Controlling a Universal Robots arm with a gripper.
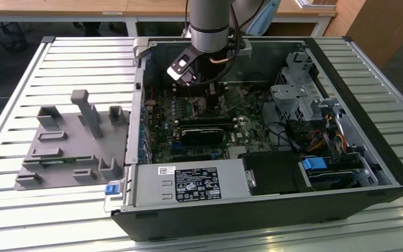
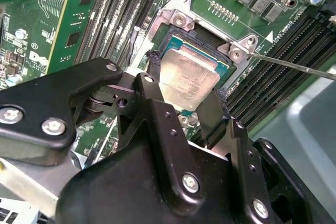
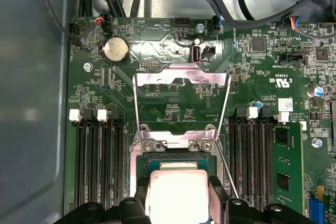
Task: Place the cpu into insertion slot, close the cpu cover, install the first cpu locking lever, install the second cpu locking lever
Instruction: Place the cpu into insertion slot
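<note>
Two fingers [image 2: 151, 77] of my claw [image 2: 185, 90] are clamped on the chip [image 3: 177, 192], one on each side, right at the socket [image 2: 207, 38] on the green board [image 3: 105, 77]. Seated or not, I can't tell. I see the cover [image 3: 181, 78] flipped open, standing up at the socket's far edge. My arm [image 1: 209, 21] reaches down into the open computer case [image 1: 272, 215].

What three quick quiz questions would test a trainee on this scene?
1. True or false: the cpu cover lies shut over the insertion slot.
2. Which does the pincer grip: A a memory stick, B the cpu, C a cable?
3. In the exterior view, on which side of the computer case does the grey fixture lie?
Key: 1 false; 2 B; 3 the exterior view's left.
</note>
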